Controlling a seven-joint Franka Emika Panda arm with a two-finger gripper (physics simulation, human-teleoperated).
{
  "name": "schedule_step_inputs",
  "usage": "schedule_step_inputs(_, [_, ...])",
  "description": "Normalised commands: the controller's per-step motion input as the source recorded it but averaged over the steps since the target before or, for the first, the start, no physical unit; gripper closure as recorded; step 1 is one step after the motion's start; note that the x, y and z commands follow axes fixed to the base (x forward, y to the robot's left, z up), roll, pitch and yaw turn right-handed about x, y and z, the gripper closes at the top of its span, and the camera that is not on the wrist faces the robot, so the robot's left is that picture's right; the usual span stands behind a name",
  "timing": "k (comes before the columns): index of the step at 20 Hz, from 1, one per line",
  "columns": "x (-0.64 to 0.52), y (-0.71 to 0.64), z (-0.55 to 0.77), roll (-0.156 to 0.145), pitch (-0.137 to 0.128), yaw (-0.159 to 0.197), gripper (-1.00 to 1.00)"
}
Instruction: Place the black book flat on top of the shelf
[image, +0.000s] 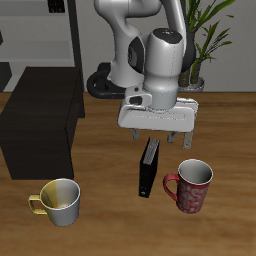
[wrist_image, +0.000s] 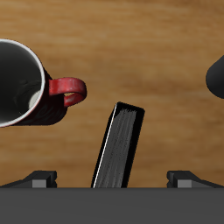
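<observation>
**Gripper above upright book**

The shelf (image: 40, 120) sits far back on the table (image: 110, 215), with a yellow mug (image: 58, 201) nearer the front edge. The book (image: 149, 167) stands on edge (slightly tilted) mid-table. The gripper (image: 158, 137) hangs directly above it, fingers (wrist_image: 39, 178) spread and released. A red mug (image: 191, 186) stands just beside the book.

Red mug (image: 192, 186) standing upright on wooden surface (image: 110, 215), near front edge, handle (wrist_image: 68, 88) pointing sideways, interior dark. Yellow mug (image: 60, 201) sitting upright near front edge, well apart from red mug. Potted plant (image: 205, 35) standing at back. Tall grey-framed rack (image: 45, 30) rising at back.
</observation>
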Motion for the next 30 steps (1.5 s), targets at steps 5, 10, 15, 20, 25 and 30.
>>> schedule_step_inputs(5, [0.05, -0.04, -0.2, 0.005, 0.036, -0.034, -1.0])
schedule_step_inputs(10, [0.05, 0.02, -0.27, -0.004, 0.057, -0.021, -1.0])
schedule_step_inputs(15, [0.09, -0.03, -0.41, 0.007, 0.11, -0.039, -1.0])
schedule_step_inputs(20, [0.01, -0.12, -0.24, -0.009, 0.046, -0.008, 1.0])
schedule_step_inputs(25, [-0.06, -0.09, 0.14, -0.007, -0.007, -0.018, 1.0])
schedule_step_inputs(30, [-0.13, -0.15, 0.39, -0.018, -0.033, 0.02, 1.0])
